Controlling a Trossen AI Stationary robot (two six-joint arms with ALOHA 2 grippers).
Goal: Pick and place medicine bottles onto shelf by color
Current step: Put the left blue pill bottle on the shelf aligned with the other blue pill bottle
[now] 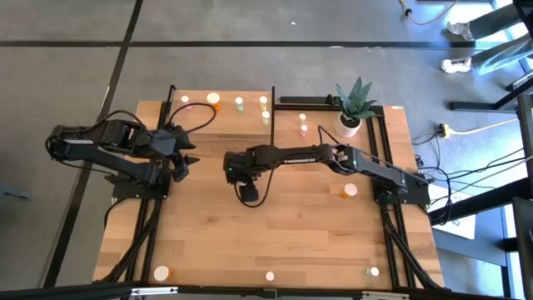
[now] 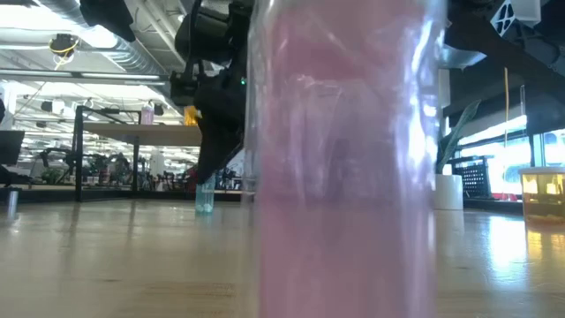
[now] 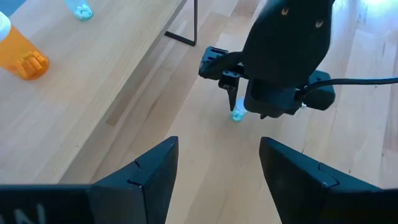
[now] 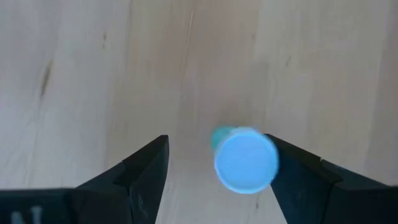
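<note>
A small green-blue bottle with a pale blue cap stands upright on the tabletop near its middle; it also shows in the left wrist view and the low view. My right gripper is open, points down over it, and its fingers stand on either side of the cap. My left gripper is open and empty at the table's left. The shelf at the far edge carries several bottles, among them an orange one. My right gripper comes from above, pointing down, with the bottle's cap close against one finger and a wide gap to the other. I cannot tell whether that finger touches the cap. The bottle stands on the table.
A pink bottle stands right in front of the low camera and hides much of that view. A white plant pot stands at the far right. An orange bottle stands right of centre, and loose bottles stand along the near edge.
</note>
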